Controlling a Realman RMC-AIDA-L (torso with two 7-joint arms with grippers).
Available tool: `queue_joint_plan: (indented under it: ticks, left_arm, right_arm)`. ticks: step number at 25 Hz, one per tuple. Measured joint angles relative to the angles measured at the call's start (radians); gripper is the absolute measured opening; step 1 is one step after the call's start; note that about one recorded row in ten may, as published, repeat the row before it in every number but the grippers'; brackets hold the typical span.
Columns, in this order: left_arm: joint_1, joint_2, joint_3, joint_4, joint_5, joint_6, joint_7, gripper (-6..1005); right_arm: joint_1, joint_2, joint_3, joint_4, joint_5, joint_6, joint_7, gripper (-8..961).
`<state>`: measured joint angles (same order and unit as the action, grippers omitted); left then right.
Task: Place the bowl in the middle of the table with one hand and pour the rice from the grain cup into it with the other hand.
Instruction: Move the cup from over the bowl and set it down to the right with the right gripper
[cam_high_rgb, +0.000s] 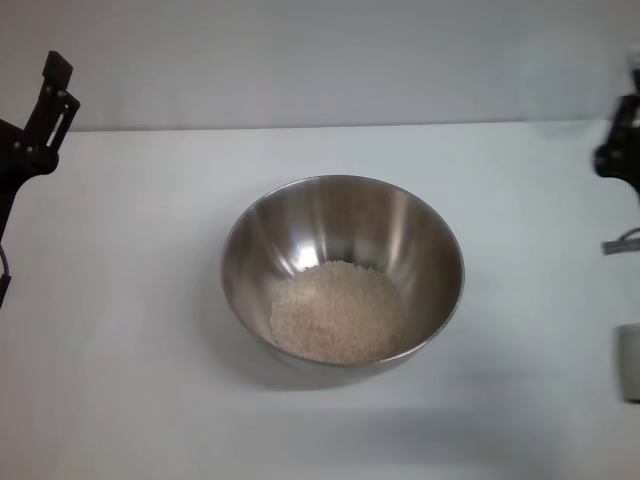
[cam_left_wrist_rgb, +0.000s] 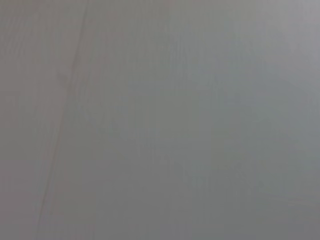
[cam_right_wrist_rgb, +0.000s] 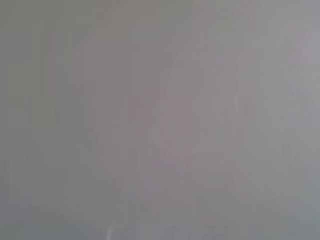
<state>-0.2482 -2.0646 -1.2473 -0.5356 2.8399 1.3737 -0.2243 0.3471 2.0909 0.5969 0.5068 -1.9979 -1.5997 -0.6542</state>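
Note:
The steel bowl (cam_high_rgb: 342, 270) stands in the middle of the white table (cam_high_rgb: 120, 340). A heap of pale rice (cam_high_rgb: 337, 312) lies in its bottom. A blurred pale part of my moving right arm shows at the right edge of the head view, cut off by the frame. My left gripper (cam_high_rgb: 55, 90) is raised at the far left, well away from the bowl. My right gripper (cam_high_rgb: 622, 150) is at the far right edge, holding the clear grain cup, which shows only faintly. Both wrist views show only a blank grey surface.
The table's far edge meets a plain grey wall (cam_high_rgb: 320, 60). A cable end (cam_high_rgb: 620, 243) shows at the right edge below the right arm.

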Motion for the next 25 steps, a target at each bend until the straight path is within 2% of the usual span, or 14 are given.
queue_joint_plan:
  ticks: [5,9,25]
  left_arm:
    - [-0.003,0.002,0.003,0.002,0.001,0.001,0.000,809]
    - [-0.003,0.003,0.006,0.002,0.001,0.005,0.000,809]
    - [0.000,0.001,0.010,-0.001,0.013,0.015,0.000,809]
  right_arm:
    - [-0.036,0.000,-0.008,0.007,0.133,0.023,0.247,7]
    - [-0.046,0.000,-0.010,-0.007,0.185,0.082,0.352,6]
    - [-0.009,0.000,-0.008,-0.072,0.195,0.372,0.469,6]
